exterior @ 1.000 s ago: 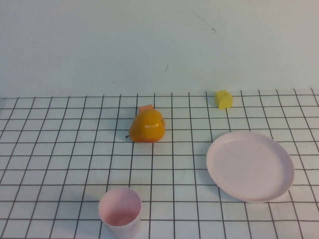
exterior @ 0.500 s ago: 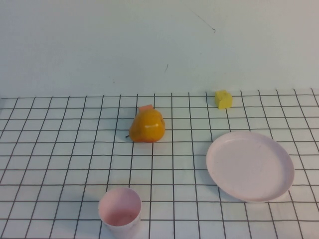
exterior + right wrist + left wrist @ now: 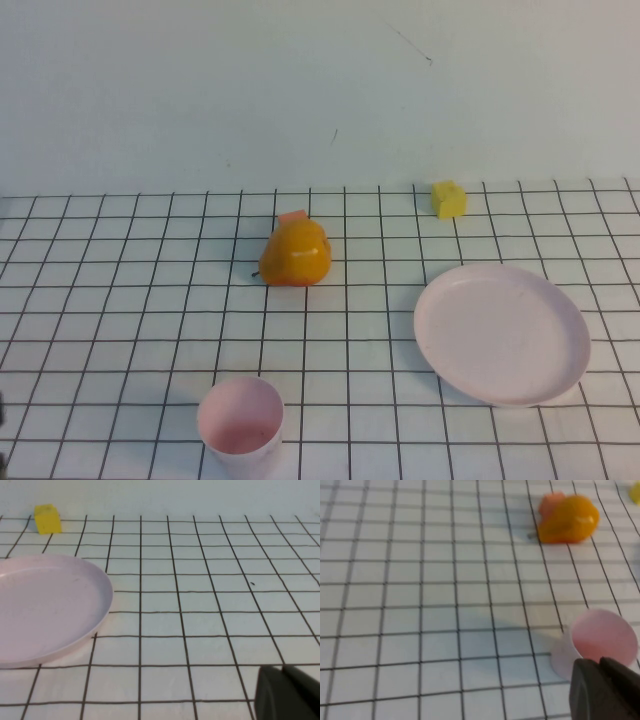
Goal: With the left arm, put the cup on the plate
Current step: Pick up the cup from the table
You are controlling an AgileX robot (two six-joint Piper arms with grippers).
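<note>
Near the front edge of the gridded table (image 3: 120, 330), on the robot's left, the cup (image 3: 241, 424) stands upright and empty, well apart from the plate (image 3: 501, 332) lying flat to the right. The left gripper (image 3: 605, 687) hangs well to the left of the cup, its dark fingertips pressed together, holding nothing. Only the wrist views show the grippers: the right gripper (image 3: 287, 692) sits low beside the plate, its tips close together too, while the high and left wrist views each take in orange fruit (image 3: 296, 252) and yellow cube (image 3: 449, 199) together.
</note>
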